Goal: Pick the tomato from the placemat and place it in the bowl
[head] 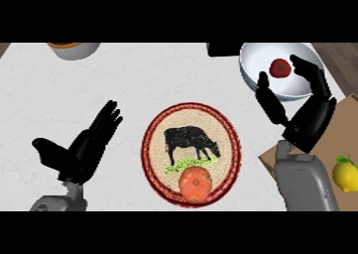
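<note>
A small red tomato (280, 68) lies inside the white bowl (264, 53) at the counter's far right. My right hand (310, 120) is at the bowl's near side, open. Its thumb (269, 101) stands left of the tomato and its fingers (315, 78) right of it, with a gap on both sides. The oval woven placemat (210, 116) with a black cow picture lies in the middle. An orange-red round fruit (195, 182) sits on its near end. My left hand (83, 149) rests open at the left, fingers up.
A brown board (351, 126) at the right edge carries a yellow lemon (347, 175). A grey container with orange contents (74, 48) stands at the far left. A dark object (222, 49) sits just left of the bowl.
</note>
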`<state>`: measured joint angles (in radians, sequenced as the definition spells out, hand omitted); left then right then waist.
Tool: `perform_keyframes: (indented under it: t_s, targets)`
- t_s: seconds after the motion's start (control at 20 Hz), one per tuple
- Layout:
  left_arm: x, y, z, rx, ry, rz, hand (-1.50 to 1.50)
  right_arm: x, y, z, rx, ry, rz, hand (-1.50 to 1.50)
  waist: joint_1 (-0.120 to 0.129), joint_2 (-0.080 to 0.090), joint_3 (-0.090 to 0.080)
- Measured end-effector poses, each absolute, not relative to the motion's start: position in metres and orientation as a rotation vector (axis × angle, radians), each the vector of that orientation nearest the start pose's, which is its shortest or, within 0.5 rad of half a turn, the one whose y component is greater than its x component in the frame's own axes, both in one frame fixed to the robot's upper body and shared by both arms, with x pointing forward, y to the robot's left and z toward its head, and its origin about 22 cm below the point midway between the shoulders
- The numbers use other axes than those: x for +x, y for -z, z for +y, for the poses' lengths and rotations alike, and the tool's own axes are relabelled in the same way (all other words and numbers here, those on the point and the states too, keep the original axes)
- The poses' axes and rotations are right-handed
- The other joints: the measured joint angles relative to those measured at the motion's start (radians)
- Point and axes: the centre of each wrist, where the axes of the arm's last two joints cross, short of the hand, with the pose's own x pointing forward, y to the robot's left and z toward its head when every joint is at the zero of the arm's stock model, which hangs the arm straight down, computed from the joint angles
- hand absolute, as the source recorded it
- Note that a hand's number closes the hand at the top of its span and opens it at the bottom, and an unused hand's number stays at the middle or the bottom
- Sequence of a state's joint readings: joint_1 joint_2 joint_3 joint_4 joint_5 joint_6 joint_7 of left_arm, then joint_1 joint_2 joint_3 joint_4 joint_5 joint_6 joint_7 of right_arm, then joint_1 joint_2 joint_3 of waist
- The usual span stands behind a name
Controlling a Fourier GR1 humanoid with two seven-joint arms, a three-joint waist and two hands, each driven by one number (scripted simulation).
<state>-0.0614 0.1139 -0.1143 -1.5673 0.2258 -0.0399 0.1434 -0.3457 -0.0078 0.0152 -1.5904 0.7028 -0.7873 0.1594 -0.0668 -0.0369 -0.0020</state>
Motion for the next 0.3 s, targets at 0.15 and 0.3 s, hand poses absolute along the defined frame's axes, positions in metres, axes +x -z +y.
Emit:
perform_keyframes:
  t_s: [0.15,0.3]
  targets:
    - [0.254,-0.016,0.222,-0.215,0.073,-1.460,0.00,0.269,-0.067,-0.170,-0.971,0.216,-1.916,1.50,-0.002,0.000,0.000]
    - [0.253,-0.018,0.220,-0.219,0.075,-1.460,0.00,0.229,-0.043,-0.149,-0.923,0.177,-1.875,1.50,-0.003,0.003,0.000]
